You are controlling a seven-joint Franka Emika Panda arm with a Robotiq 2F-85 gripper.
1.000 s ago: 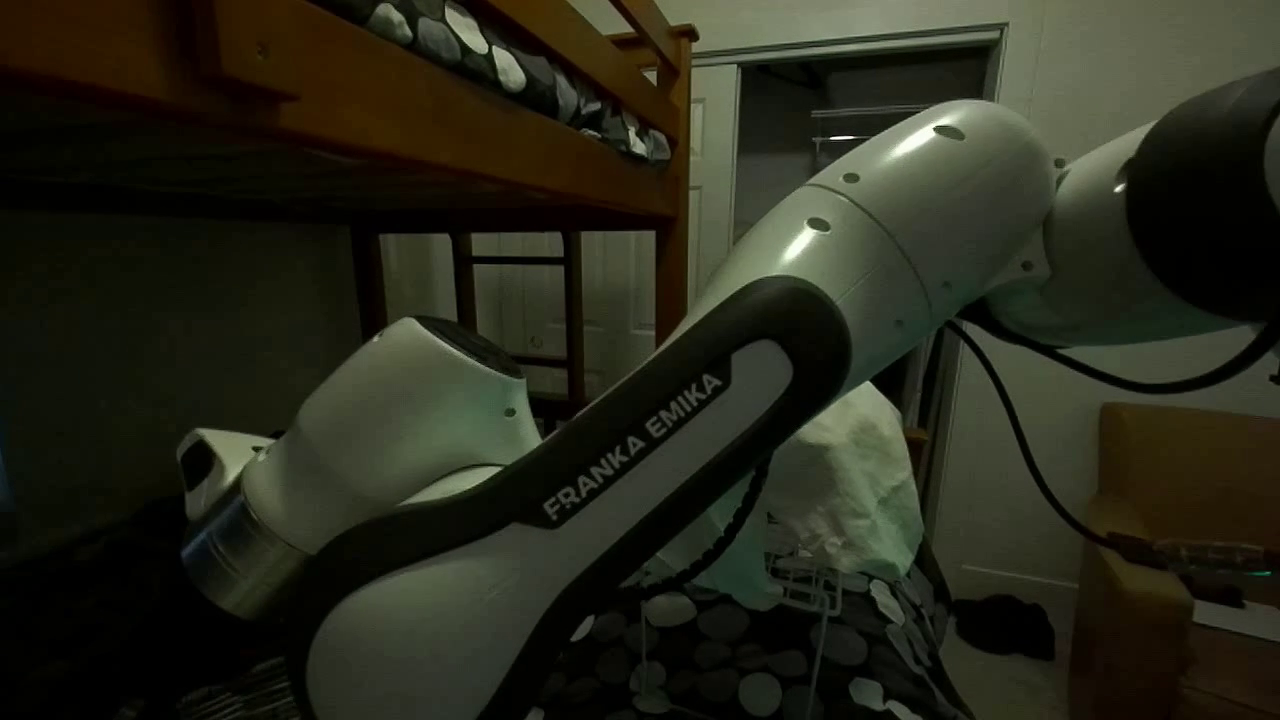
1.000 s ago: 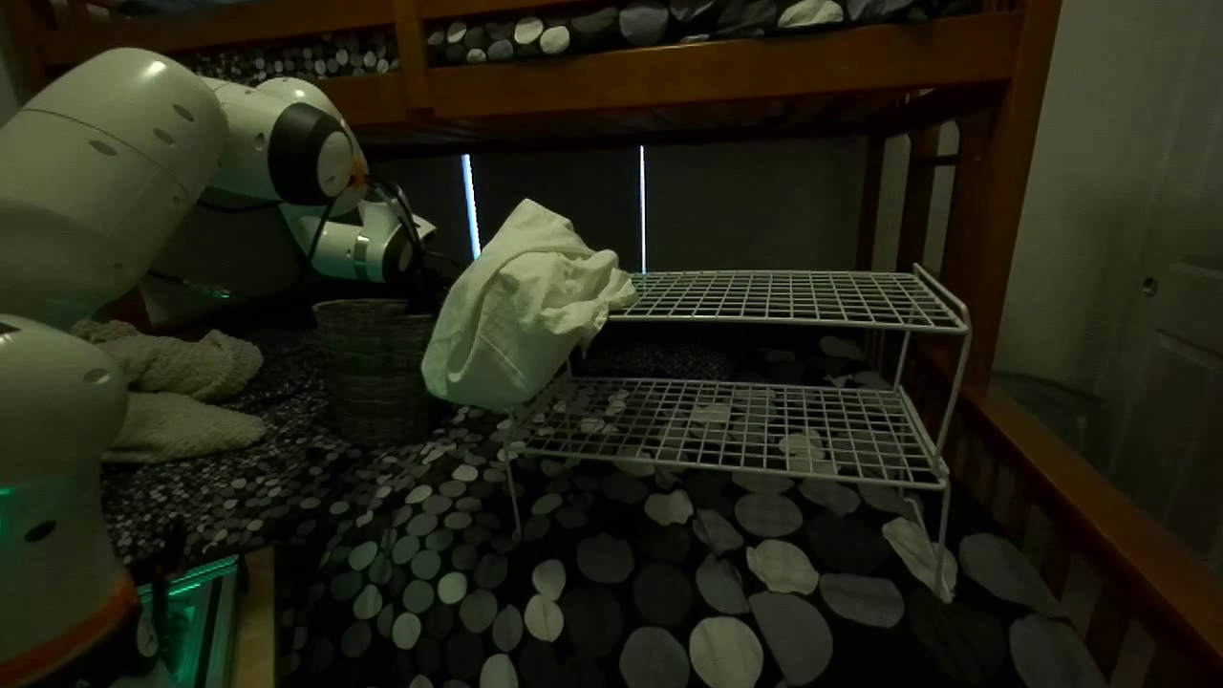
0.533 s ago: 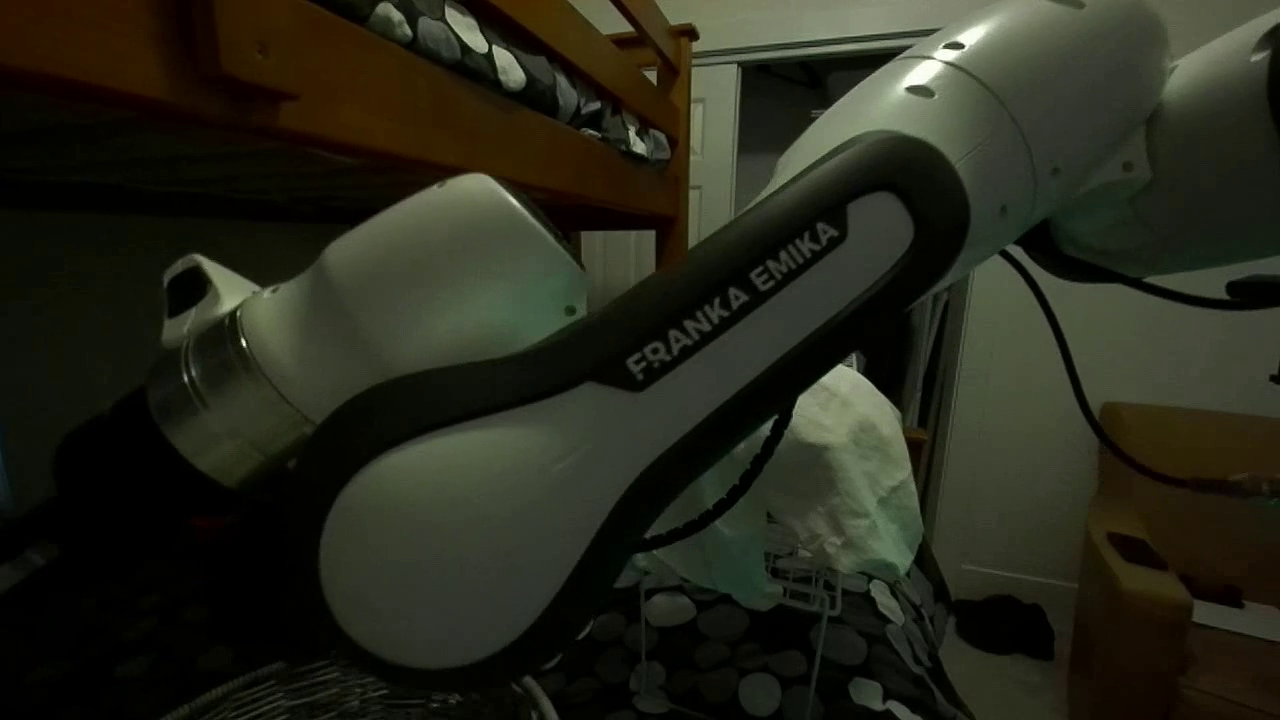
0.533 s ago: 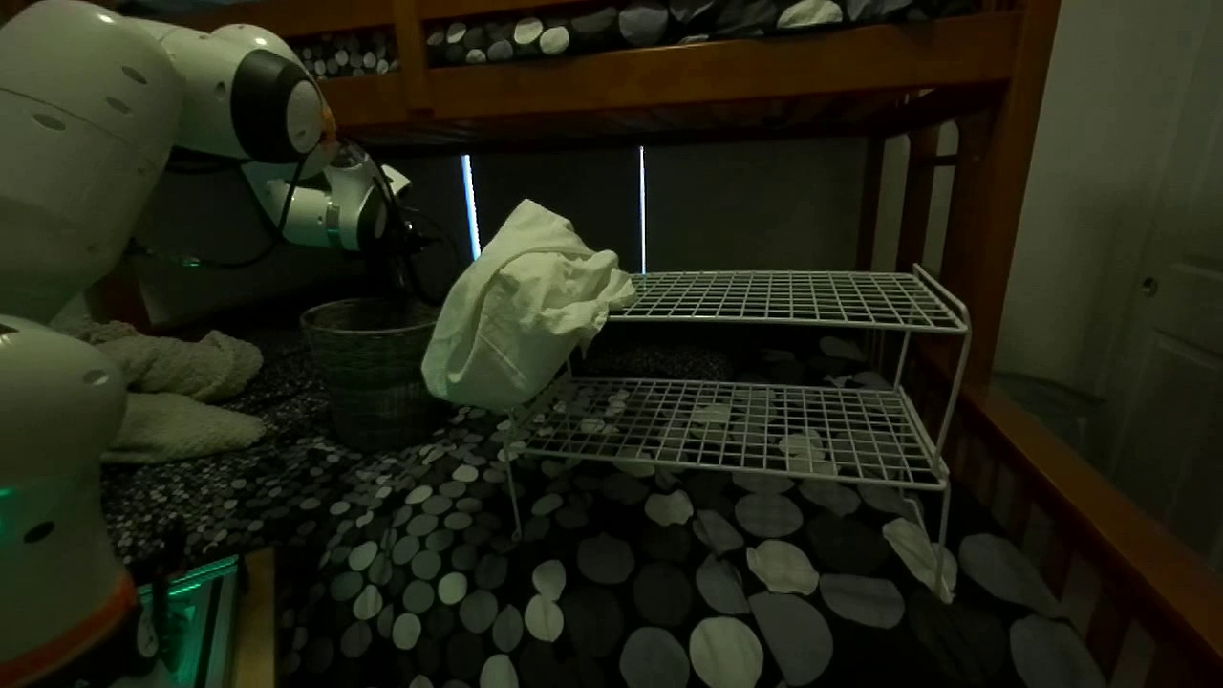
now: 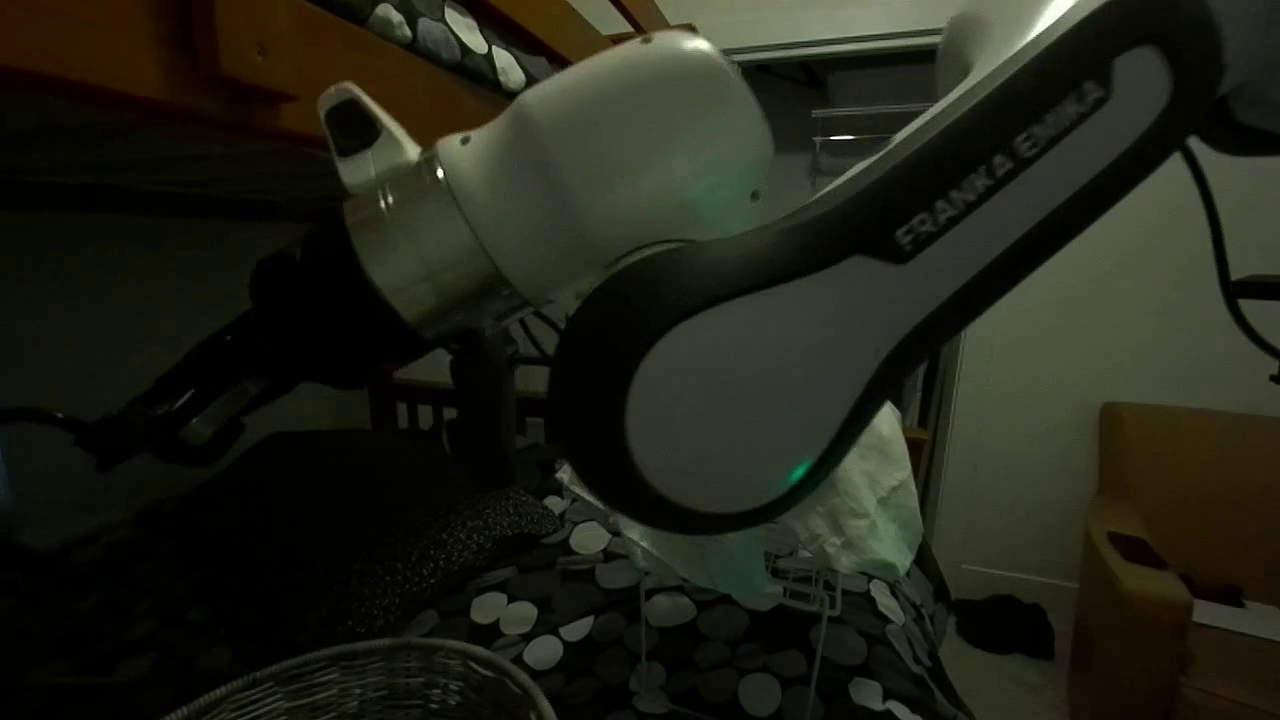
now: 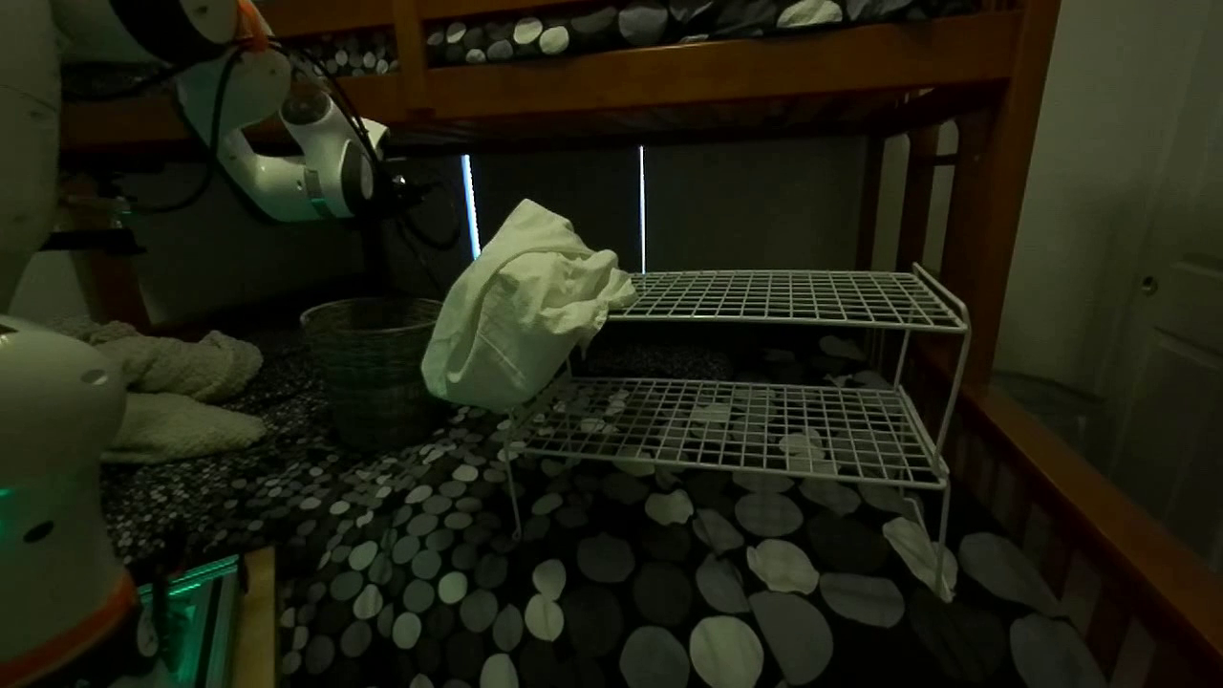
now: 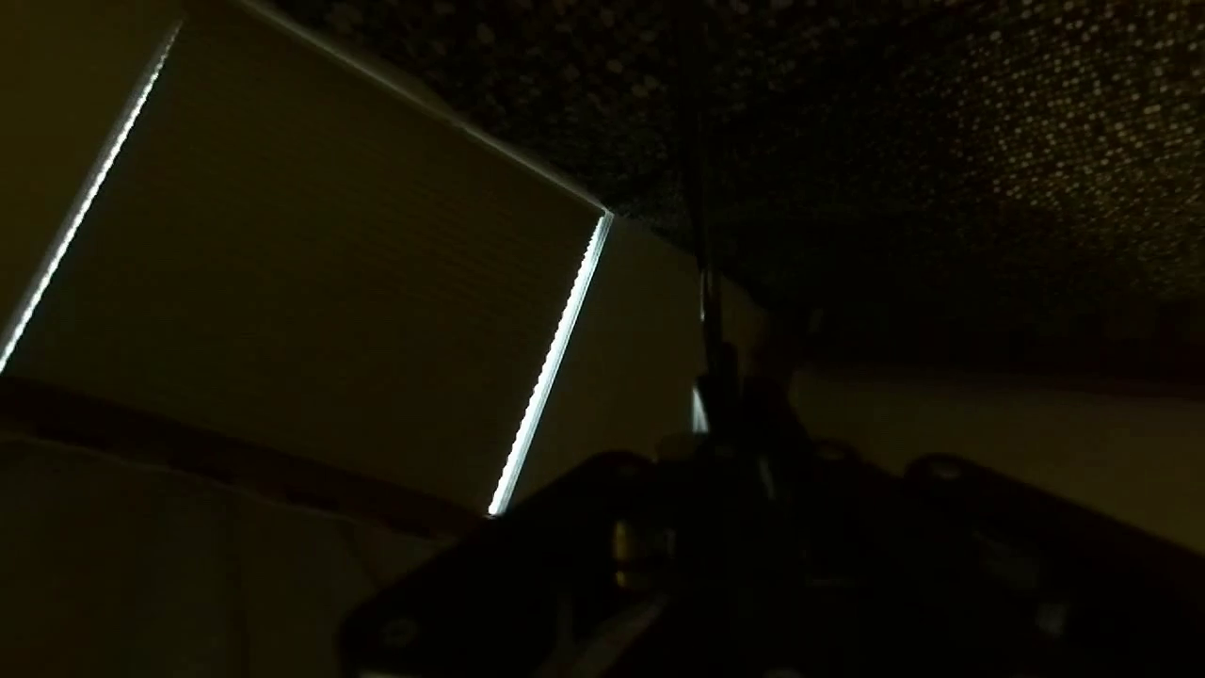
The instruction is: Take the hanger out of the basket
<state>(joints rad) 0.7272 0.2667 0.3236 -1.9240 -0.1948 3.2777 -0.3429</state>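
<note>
Hanger, dark, clamped in the fingers, higher than the basket and seemingly clear of it. Step: lifting out, probably nearly done. Next, likely: carry aside, lower, release.

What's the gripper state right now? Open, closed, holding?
Gripper: closed, holding what looks like the hanger; only a thin dark length of it shows.
</note>
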